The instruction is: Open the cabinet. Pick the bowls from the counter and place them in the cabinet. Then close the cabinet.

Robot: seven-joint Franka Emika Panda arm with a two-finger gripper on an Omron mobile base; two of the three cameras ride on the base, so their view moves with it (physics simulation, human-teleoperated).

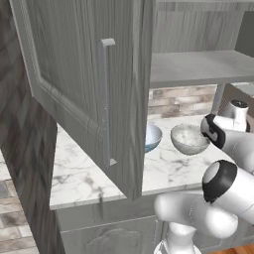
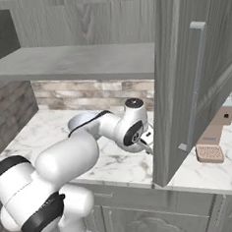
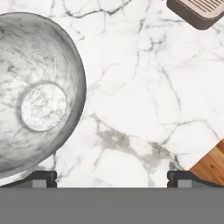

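Our gripper [image 3: 112, 177] gapes wide above the counter [image 3: 144, 100]; we judge the stone bowl [image 3: 35, 96] heavy, rigid, best pinched at its rim.

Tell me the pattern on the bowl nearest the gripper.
The bowl is speckled grey-beige, stone-like, with a pale round base inside; the hand view shows it best.

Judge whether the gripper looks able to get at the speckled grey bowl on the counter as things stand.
Probably yes. The open gripper hangs just above the counter beside the speckled bowl, with nothing between them; the open cabinet door stands off to the side.
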